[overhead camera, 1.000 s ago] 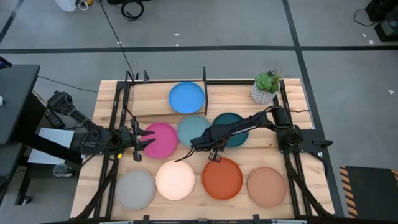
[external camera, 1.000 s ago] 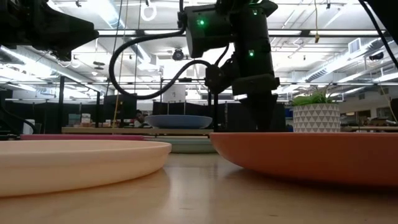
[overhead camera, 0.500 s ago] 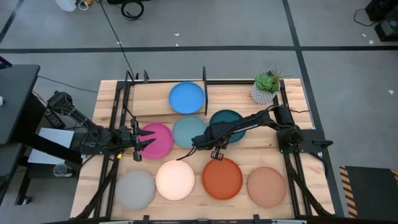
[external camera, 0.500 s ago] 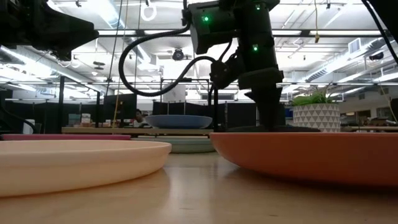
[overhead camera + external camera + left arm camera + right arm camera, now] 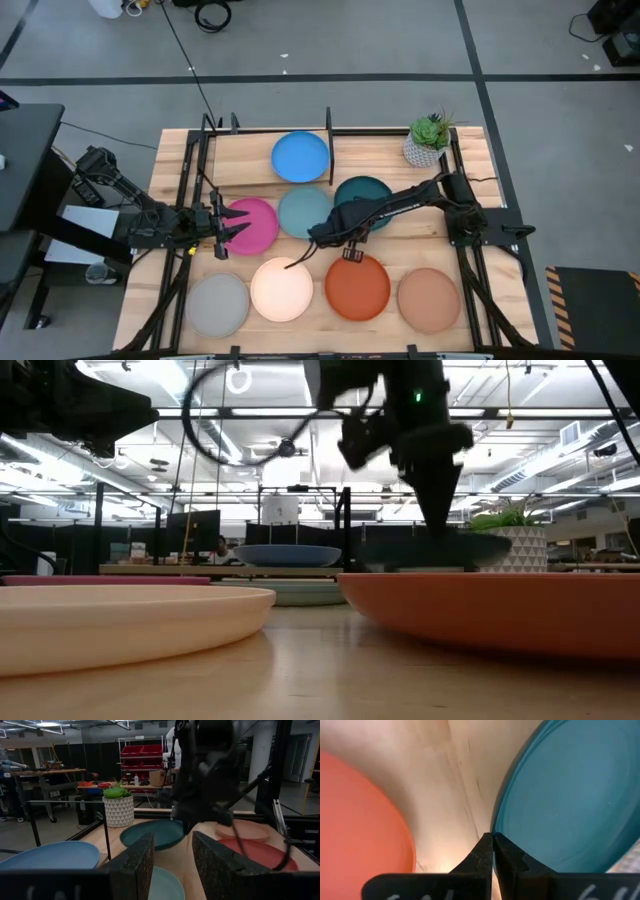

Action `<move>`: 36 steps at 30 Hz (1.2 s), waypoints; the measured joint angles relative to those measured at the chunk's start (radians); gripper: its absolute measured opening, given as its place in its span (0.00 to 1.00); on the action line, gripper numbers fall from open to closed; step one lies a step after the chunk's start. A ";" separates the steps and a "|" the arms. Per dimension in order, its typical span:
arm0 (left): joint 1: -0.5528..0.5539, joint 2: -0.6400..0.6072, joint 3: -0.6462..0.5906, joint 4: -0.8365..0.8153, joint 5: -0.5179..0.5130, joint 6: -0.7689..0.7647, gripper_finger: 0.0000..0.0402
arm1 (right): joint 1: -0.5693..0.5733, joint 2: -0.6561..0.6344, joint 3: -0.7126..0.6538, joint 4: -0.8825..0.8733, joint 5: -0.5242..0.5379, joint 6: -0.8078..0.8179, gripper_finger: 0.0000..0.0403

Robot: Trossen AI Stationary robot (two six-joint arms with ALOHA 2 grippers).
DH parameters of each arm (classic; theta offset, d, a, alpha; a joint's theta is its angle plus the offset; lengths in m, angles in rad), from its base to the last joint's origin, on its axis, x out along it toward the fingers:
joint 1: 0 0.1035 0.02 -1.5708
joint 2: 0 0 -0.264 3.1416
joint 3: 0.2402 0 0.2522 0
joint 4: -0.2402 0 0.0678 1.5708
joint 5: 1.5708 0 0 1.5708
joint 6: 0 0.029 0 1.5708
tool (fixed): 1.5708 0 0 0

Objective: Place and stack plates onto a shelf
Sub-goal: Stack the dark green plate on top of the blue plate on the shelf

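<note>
Dark teal plate (image 5: 364, 197) pinched at its near rim by the right gripper (image 5: 333, 232), fingers clamped thin on the edge, plate raised off the wood in the low view (image 5: 435, 548). Below it, orange plate (image 5: 357, 285) flat on the table. Bright blue plate (image 5: 300, 157) on the shelf (image 5: 250, 160) at the far side. Left gripper (image 5: 235, 224) at the pink plate (image 5: 255, 224), fingers (image 5: 135, 865) a little apart, holding nothing.
</note>
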State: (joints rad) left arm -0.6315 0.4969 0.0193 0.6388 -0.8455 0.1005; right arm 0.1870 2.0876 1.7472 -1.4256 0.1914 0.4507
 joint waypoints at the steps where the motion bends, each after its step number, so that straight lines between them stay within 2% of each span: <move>1: 0.000 0.000 0.000 0.000 0.000 0.000 0.35 | 0.008 0.000 0.019 -0.014 0.007 -0.020 0.03; 6: 0.000 0.000 0.000 0.000 0.000 -0.001 0.35 | 0.048 0.000 0.103 -0.092 0.017 -0.093 0.03; 11: 0.000 0.000 0.000 0.000 0.000 -0.003 0.35 | 0.074 -0.001 0.158 -0.146 -0.019 -0.125 0.03; 14: 0.000 0.000 0.000 0.000 0.000 -0.002 0.35 | 0.095 -0.001 0.176 -0.146 -0.047 -0.199 0.03; 20: 0.000 0.000 0.000 0.000 0.000 -0.002 0.35 | 0.132 -0.001 0.184 -0.141 -0.028 -0.350 0.03; 28: 0.000 0.000 0.000 0.000 0.000 -0.002 0.35 | 0.153 -0.001 0.184 -0.092 0.029 -0.497 0.03; 36: 0.000 0.000 0.000 0.000 0.000 0.000 0.35 | 0.173 -0.001 0.184 0.022 0.056 -0.722 0.03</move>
State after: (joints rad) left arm -0.6315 0.4973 0.0193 0.6390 -0.8455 0.1005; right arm 0.3596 2.0869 1.9307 -1.4037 0.2477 -0.2713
